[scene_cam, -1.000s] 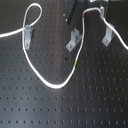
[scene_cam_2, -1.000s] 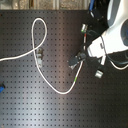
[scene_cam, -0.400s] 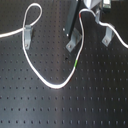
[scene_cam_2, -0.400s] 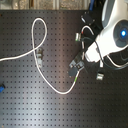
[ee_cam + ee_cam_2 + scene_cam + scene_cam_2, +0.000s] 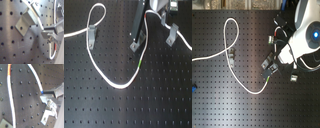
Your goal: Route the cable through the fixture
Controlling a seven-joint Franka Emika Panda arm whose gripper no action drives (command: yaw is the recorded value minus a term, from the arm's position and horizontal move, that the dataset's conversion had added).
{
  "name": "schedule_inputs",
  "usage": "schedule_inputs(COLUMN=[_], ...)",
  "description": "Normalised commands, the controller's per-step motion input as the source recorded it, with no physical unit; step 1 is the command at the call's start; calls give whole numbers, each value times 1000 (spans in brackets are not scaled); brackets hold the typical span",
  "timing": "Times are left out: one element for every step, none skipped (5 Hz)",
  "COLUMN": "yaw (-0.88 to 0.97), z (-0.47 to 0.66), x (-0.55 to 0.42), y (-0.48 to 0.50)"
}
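White cable (image 5: 10, 101) is seen lying across perforated board (image 5: 25, 106), orange-red band (image 5: 9, 70) near one end; metal bracket (image 5: 48, 115) beside it.

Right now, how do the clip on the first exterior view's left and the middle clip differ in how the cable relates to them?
The left clip has the cable looped above it, both strands meeting at it; the middle clip has the cable only running beside it, green band just below. The left clip stands clear of the arm; the middle clip sits beside the gripper. Both are small grey metal brackets on the black perforated board.
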Motion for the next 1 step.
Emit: schedule_inputs(yaw=[26], z=[353], x=[190], y=[-15])
